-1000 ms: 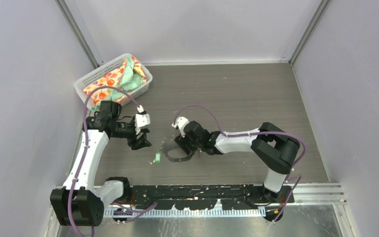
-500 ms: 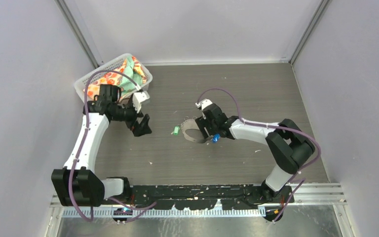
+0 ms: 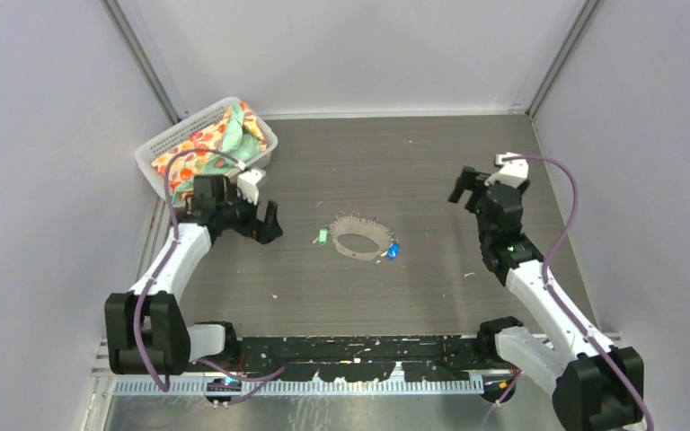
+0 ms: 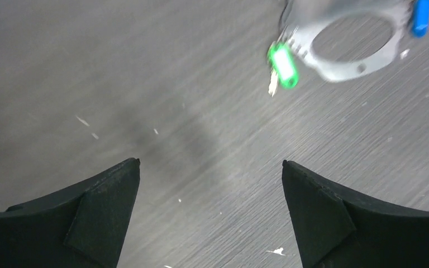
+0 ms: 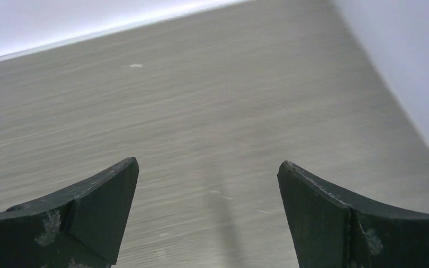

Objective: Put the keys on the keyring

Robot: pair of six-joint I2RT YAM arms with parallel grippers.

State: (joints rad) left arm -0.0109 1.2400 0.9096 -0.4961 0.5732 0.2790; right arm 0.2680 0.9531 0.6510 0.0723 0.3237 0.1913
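The grey keyring lies flat on the table's middle, and nothing holds it. The green-tagged key sits at its left edge and the blue-tagged key at its lower right; both touch the ring. Whether they are threaded on it I cannot tell. My left gripper stands open to the left of the ring. In the left wrist view the keyring, the green key and the blue key lie beyond my open left gripper. My right gripper hovers open far to the right, and the right wrist view shows only bare table past the open right gripper.
A white mesh basket of patterned cloth stands at the back left, close behind the left arm. Grey walls enclose the table on three sides. Small white specks dot the dark wood-grain surface.
The right arm let go of the ring, swung away to the far right and opened fully. The left gripper opened wide and moved lower. The ring and keys now rest mid-table.
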